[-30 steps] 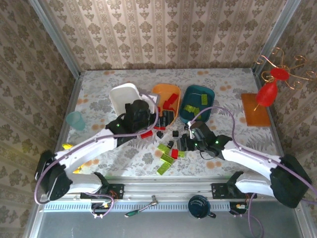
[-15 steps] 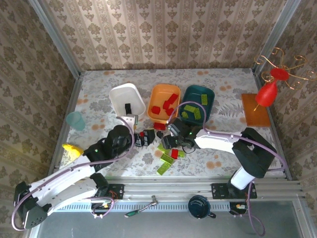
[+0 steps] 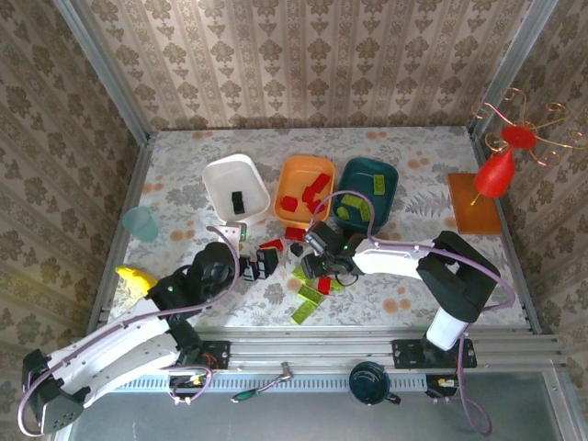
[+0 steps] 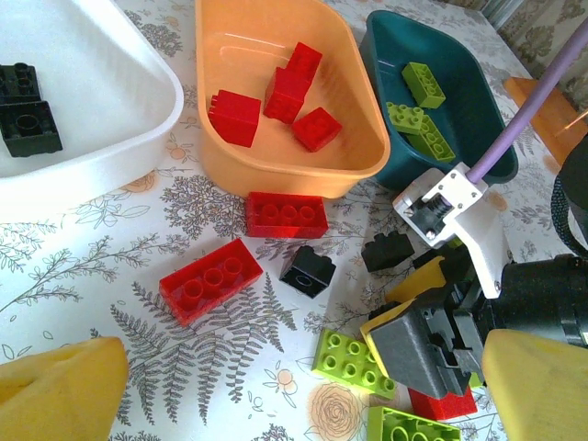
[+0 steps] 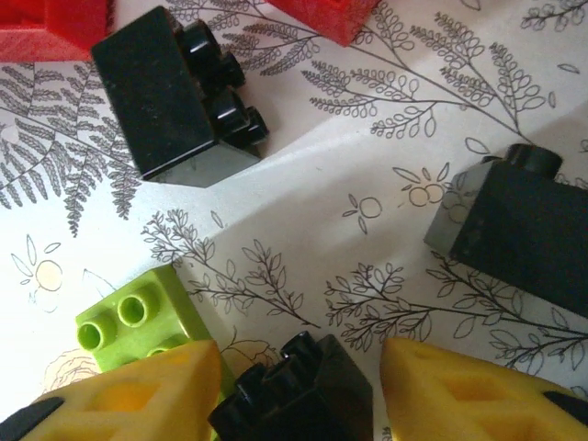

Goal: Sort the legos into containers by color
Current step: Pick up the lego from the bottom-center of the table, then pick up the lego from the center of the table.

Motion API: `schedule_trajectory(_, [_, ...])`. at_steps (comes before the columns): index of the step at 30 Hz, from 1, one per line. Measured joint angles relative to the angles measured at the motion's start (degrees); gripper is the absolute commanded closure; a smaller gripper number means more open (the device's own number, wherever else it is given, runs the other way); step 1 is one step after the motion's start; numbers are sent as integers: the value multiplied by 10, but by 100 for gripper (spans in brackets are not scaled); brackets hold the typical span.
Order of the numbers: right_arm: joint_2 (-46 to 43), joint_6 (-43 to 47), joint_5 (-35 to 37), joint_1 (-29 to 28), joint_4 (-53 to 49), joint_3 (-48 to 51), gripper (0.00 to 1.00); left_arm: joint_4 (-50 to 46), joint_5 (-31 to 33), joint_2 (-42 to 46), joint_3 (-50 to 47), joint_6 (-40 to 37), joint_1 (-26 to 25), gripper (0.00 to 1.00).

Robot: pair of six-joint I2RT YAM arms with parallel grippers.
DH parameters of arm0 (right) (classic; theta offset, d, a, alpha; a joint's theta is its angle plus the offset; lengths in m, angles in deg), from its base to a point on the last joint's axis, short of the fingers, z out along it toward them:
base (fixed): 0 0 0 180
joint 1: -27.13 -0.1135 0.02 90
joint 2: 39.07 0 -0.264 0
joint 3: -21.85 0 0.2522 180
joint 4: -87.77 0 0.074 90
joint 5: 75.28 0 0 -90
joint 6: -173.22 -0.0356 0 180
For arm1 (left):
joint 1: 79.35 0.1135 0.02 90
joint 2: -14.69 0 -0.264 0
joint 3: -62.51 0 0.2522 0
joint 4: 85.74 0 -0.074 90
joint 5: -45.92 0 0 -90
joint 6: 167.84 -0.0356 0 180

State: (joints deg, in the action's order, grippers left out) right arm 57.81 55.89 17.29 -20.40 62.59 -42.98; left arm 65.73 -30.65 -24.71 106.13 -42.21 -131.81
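The white tub [image 3: 220, 176] holds black legos [image 4: 28, 127], the orange tub [image 3: 292, 176] red ones [image 4: 288, 92], and the teal tub [image 3: 386, 179] lime-green ones [image 4: 411, 119]. Loose red [image 4: 210, 279], black [image 4: 308, 270] and green [image 4: 357, 363] legos lie in front of the tubs. My left gripper [image 3: 260, 262] hangs open over the pile's left side, its yellow fingers [image 4: 60, 386] wide apart with nothing between them. My right gripper [image 3: 308, 267] is low at the pile. Its yellow fingertips [image 5: 469, 395] straddle a small black lego [image 5: 299, 400], with a gap on the right side.
A pale-blue cup [image 3: 141, 223] stands at the left and a yellow object [image 3: 133, 278] lies near the left arm. An orange mat [image 3: 473, 204] with a red and gold ornament [image 3: 510, 152] sits at the right. Two more black legos [image 5: 175, 101] lie just beyond the right fingers.
My left gripper has drawn back from the orange tub to the pile and opened fully. The right gripper moved left into the pile and its jaws have narrowed around a black lego.
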Motion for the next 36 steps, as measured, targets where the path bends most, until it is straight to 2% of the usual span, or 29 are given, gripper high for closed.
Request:
schedule_trajectory(6, [-6, 2, 0, 0, 10, 3, 67, -5, 6, 5, -3, 0, 0, 0])
schedule_trajectory(12, [-76, 13, -5, 0, 5, 1, 69, -35, 16, 37, -7, 0, 0, 0])
schedule_trajectory(16, [-81, 28, -30, 0, 10, -64, 69, -61, 23, 64, -13, 5, 0, 0])
schedule_trajectory(20, [-12, 39, -61, 0, 38, -175, 69, -77, 23, 87, -25, 9, 0, 2])
schedule_trajectory(29, [256, 33, -125, 29, 45, -470, 69, -102, 19, 95, -30, 24, -1, 3])
schedule_trajectory(31, [305, 25, -134, 40, 33, -534, 64, -105, 18, 95, -32, 26, -2, 3])
schedule_trajectory(34, [369, 8, -146, 54, 8, -627, 42, -108, 13, 95, -37, 30, -4, 3])
schedule_trajectory(36, [390, 0, -153, 62, -3, -659, 34, -110, 5, 94, -40, 32, -4, 3])
